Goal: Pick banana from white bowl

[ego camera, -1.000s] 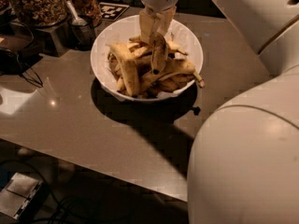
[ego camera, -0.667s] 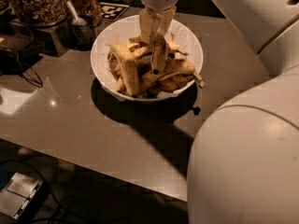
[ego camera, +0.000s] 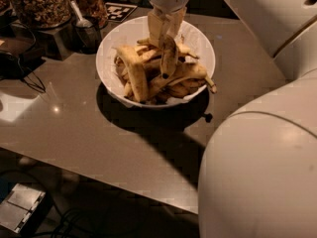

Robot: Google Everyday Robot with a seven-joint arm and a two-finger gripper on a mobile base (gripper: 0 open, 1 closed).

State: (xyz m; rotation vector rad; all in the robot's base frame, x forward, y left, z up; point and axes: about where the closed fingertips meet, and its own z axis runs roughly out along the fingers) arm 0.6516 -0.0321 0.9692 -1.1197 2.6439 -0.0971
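The white bowl [ego camera: 110,47] stands on the grey counter, top centre of the camera view, piled with several brown-mottled yellow bananas. My gripper [ego camera: 166,35] comes down from the top edge over the middle of the bowl. Its tan fingers are opening around the banana [ego camera: 169,58]. This banana stands nearly upright above the pile, with its black tip pointing down. The top of the banana is hidden between the fingers. No sticker shows on it.
Glass jars of nuts [ego camera: 40,4] and a metal scoop cup [ego camera: 85,28] stand left of the bowl, with a printed tag [ego camera: 121,11] behind. Black cables [ego camera: 22,76] lie at the left. My white body [ego camera: 262,172] fills the right. The counter's front edge runs diagonally below.
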